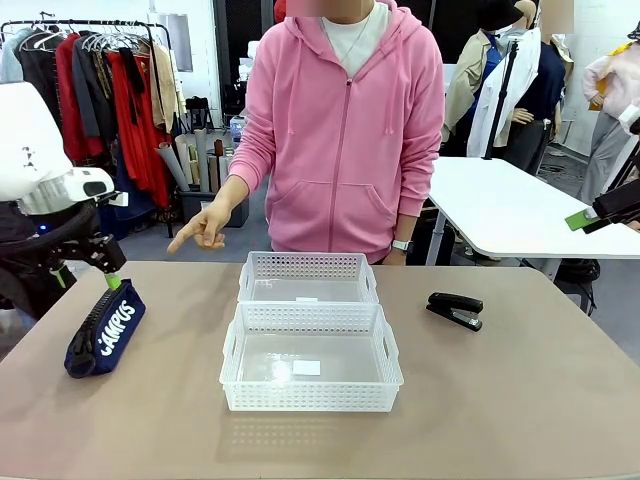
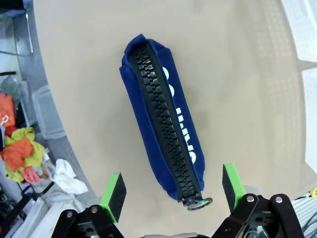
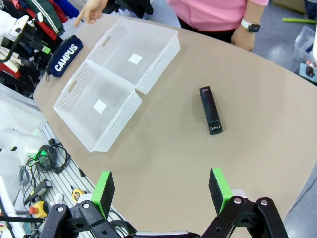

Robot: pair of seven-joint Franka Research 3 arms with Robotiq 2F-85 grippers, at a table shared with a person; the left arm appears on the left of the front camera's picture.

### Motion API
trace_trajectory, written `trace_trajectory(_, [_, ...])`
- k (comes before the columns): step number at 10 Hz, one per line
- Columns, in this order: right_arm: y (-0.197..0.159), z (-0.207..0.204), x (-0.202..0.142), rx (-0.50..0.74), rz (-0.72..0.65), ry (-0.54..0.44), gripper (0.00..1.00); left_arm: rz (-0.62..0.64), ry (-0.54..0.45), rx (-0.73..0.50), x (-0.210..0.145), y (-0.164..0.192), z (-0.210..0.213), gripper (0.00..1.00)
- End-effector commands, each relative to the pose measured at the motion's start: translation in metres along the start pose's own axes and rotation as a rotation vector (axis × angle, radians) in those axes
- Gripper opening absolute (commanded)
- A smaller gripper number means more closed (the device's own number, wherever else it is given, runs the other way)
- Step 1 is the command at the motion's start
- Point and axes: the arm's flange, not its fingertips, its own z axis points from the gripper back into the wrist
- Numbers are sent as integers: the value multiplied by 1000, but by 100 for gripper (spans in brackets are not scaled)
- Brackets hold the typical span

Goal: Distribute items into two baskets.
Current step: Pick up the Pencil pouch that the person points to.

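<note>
- Two white baskets: the nearer basket (image 1: 310,398) and the farther basket (image 1: 307,259).
- Two white labels (image 1: 306,368), one on the floor of each basket.
- One navy pouch (image 1: 105,330) lettered "CAMPUS".
- One black stapler (image 1: 455,308).
- One tabletop (image 1: 520,410).
- Two tools: the left tool (image 2: 172,184) and the right tool (image 3: 161,188), each with two green pads (image 2: 115,194).
- One person (image 1: 345,130), two hands: a pointing hand (image 1: 205,226) and the other hand (image 3: 243,37).
- One wristwatch (image 3: 250,27).

I see bare tan tabletop (image 1: 520,400) free from 4 to 6 o'clock of two white lattice plastic baskets (image 1: 310,398), small black stapler (image 1: 455,308) at 3, a person's pointing hand (image 1: 205,228) over the 11 o'clock edge, navy blue zip pouch (image 1: 105,330) lying at 9
</note>
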Motion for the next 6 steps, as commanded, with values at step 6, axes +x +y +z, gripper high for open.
trace_trajectory(6, [0, 0, 1, 12, 3, -14, 100, 14, 70, -36, -8, 8, -61, 100])
